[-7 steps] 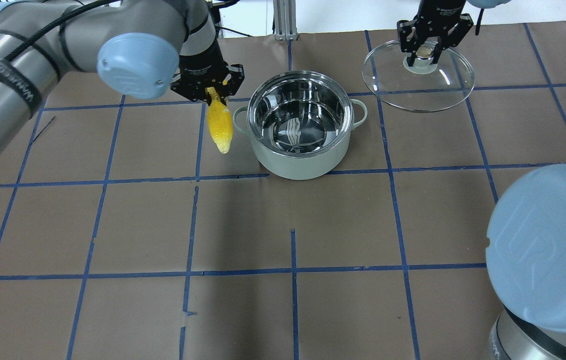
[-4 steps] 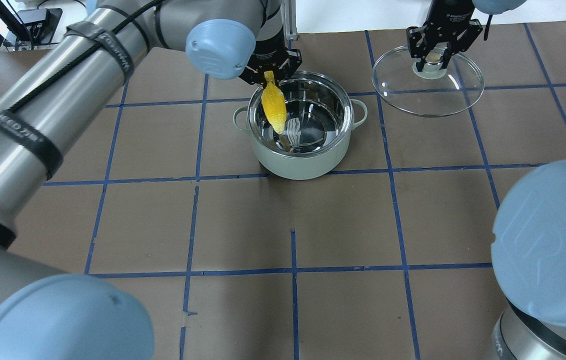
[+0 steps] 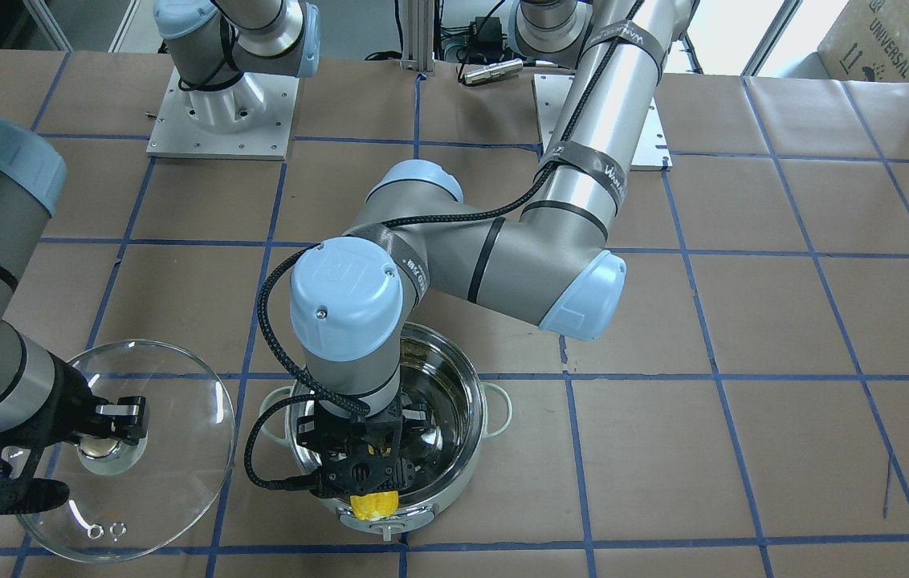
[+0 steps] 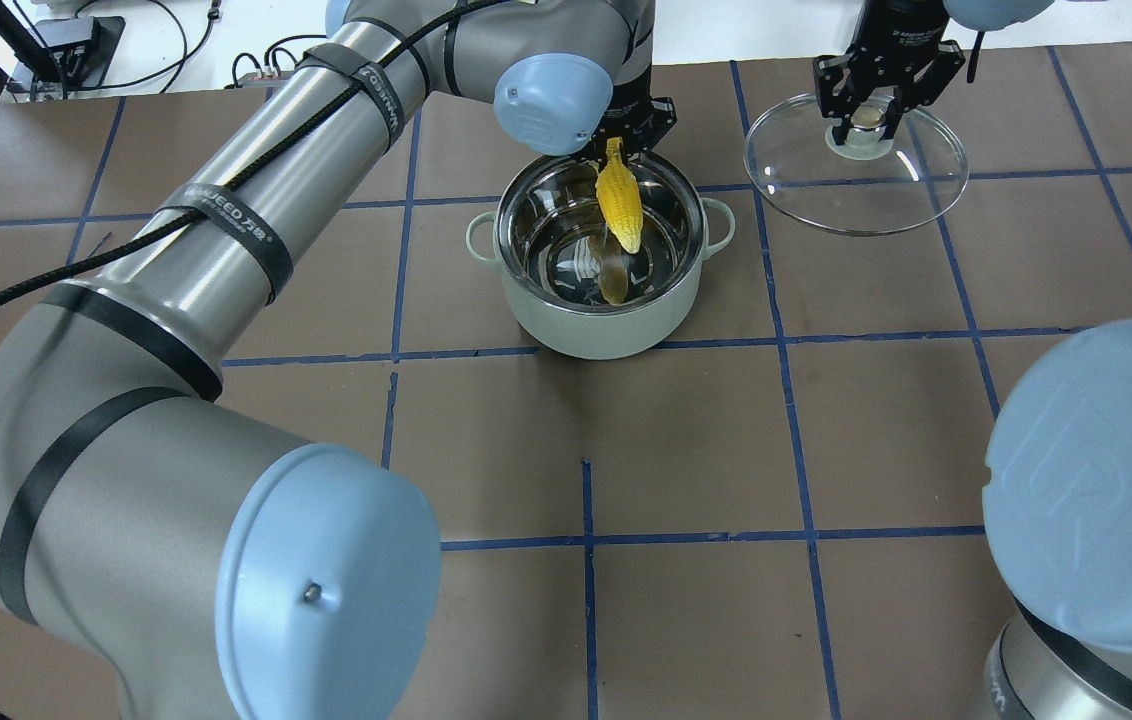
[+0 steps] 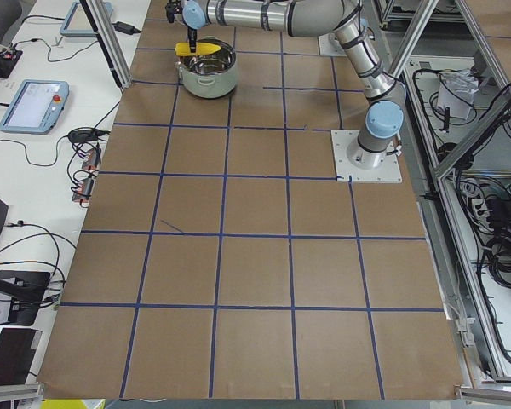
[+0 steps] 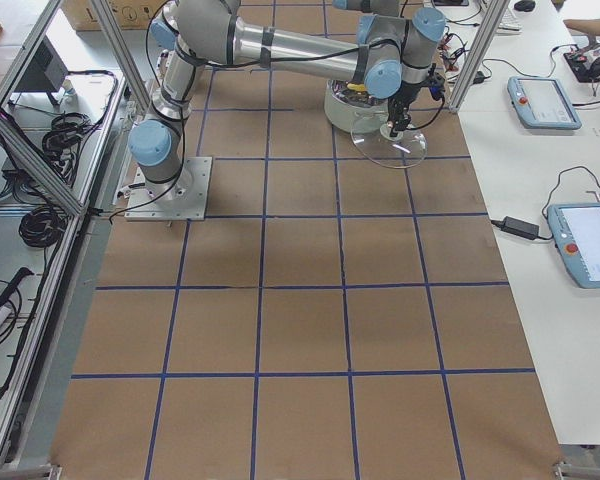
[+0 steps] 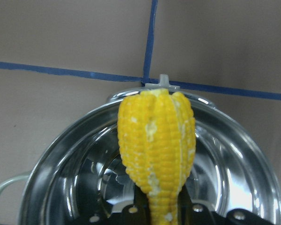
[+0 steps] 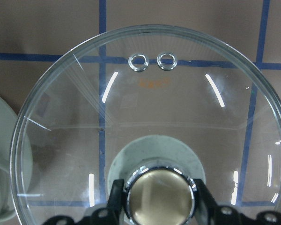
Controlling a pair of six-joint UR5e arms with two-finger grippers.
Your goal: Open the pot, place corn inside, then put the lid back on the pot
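Note:
The open steel pot [image 4: 599, 300] stands at the table's far middle, its inside bare. My left gripper [image 4: 614, 148] is shut on the thin end of the yellow corn [image 4: 621, 207] and holds it over the pot's far inner half, thick end forward and down. In the left wrist view the corn [image 7: 156, 151] hangs above the pot's mouth [image 7: 234, 187]. My right gripper [image 4: 864, 118] is shut on the knob of the glass lid [image 4: 856, 190] and holds it to the right of the pot. The right wrist view shows the knob [image 8: 159, 194] between the fingers.
The brown paper table [image 4: 586, 450] carries a blue tape grid. My left arm's elbow [image 4: 326, 590] fills the near left of the overhead view and my right arm's joint [image 4: 1096, 480] the near right. The arm bases [image 3: 222, 104] sit behind.
My left gripper has carried the corn from left of the pot to the right, to above the pot's inside. My right gripper with the lid has shifted slightly right.

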